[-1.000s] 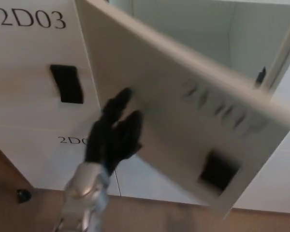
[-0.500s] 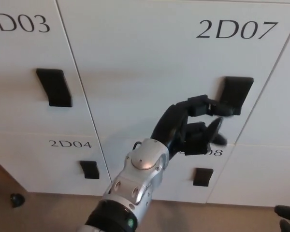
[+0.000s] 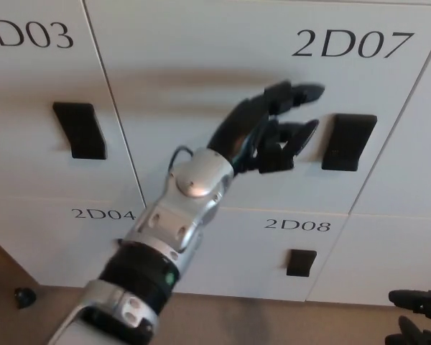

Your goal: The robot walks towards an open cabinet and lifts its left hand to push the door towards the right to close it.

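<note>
One left hand (image 3: 269,129) is raised with fingers spread, grasping nothing, in front of the door (image 3: 223,65) marked 2D07, which sits flush, near its black handle (image 3: 348,141). The right hand (image 3: 415,310), bottom right corner, I cannot tell.

Even, soft indoor light, fairly bright; white door (image 3: 223,79) reads slightly warm/cream. No hard glare, only a dull sheen on the silver wrist (image 3: 190,188). Blurred shadow band across door above left hand (image 3: 269,129), w/ softer shade under the arm. Labels sharp; fingertips (image 3: 305,92) a bit smeared, prob. motion blur. Bottom corners darker, floor (image 3: 287,323) dim. Lines lean slightly at edges.
</note>
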Controlling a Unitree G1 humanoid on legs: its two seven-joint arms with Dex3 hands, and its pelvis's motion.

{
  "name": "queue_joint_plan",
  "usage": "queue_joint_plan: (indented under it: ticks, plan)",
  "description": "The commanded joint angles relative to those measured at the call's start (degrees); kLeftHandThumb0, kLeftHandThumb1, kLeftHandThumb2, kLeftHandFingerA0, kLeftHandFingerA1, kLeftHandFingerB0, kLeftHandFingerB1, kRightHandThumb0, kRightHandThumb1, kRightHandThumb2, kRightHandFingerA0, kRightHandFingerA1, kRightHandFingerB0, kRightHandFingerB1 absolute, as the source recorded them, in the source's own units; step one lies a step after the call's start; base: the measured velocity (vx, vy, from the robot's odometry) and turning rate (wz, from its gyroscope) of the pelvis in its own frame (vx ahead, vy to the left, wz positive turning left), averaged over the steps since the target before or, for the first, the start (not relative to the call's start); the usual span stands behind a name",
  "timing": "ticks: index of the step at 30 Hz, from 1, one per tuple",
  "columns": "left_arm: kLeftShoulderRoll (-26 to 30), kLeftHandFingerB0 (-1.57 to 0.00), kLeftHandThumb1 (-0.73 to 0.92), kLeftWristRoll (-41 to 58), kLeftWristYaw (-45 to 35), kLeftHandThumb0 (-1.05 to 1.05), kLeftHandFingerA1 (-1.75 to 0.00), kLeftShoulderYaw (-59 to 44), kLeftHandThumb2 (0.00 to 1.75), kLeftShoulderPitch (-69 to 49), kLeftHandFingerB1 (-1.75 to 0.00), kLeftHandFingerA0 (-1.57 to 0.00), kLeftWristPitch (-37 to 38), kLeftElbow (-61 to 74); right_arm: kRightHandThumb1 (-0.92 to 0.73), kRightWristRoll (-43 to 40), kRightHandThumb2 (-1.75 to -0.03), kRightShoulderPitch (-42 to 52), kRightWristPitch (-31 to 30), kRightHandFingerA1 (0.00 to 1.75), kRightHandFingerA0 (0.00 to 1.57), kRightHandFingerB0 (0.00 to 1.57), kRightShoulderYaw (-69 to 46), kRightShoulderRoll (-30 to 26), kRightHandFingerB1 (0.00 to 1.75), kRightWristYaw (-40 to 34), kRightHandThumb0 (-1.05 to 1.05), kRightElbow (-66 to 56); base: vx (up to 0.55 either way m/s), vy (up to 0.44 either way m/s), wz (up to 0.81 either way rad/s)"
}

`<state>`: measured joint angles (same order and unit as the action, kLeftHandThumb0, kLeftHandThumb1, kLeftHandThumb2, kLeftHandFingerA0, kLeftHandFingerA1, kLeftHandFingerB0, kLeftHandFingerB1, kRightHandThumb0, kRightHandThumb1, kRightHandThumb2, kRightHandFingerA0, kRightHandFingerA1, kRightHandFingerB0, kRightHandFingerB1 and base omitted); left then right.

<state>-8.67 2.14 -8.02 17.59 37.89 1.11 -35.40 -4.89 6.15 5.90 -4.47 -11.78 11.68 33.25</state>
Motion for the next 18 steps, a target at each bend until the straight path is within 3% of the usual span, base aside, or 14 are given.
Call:
queue_joint_plan:
  ticks: [1,3,5,7,10,18]
  plan:
    - [19.30,-0.51,0.65,-4.19,-15.82,-0.71,-0.43,8.60,0.68,-21.35,-0.40,-0.61,-2.20,35.28,-0.71,7.27,-0.61,-1.17,-0.33,0.56,0.77,0.55,3.40,-4.93,0.48,-0.89,-0.42,-1.38,0.00,0.000,0.00]
    - [26.03,-0.56,0.74,-2.03,-17.99,-0.67,-0.41,9.12,0.63,-32.43,-0.39,-0.62,-1.97,44.63,-0.71,7.20,-0.62,-2.24,0.04,0.56,0.76,0.54,3.44,-5.45,0.48,-0.25,-0.44,0.14,0.00,0.000,0.00]
    - [31.25,-0.56,0.70,0.08,-18.57,-0.65,-0.43,7.07,0.62,-43.90,-0.40,-0.63,1.07,48.66,-0.69,7.16,-0.61,-3.18,0.14,0.55,0.79,0.56,3.40,-5.98,0.47,-0.03,-0.42,1.58,0.00,0.000,0.00]
    - [33.15,-0.56,0.70,1.30,-18.48,-0.65,-0.43,4.68,0.62,-49.45,-0.40,-0.63,3.71,48.30,-0.69,7.38,-0.61,-3.62,-0.67,0.55,0.79,0.56,3.46,-6.05,0.47,-0.55,-0.42,1.74,0.00,0.000,0.00]
    - [32.23,-0.64,0.68,5.66,-17.22,-0.57,-0.44,-2.98,0.61,-58.00,-0.43,-0.74,8.63,42.87,-0.70,7.61,-0.61,-4.50,0.00,0.55,0.78,0.57,3.54,-6.51,0.48,-0.57,-0.42,3.88,0.00,0.000,0.00]
    - [29.48,-0.64,0.69,10.80,-15.00,-0.59,-0.45,-13.66,0.61,-65.42,-0.42,-0.74,11.35,35.37,-0.70,7.69,-0.61,-4.99,1.04,0.55,0.79,0.56,3.58,-6.50,0.48,-0.67,-0.41,6.45,0.00,0.000,0.00]
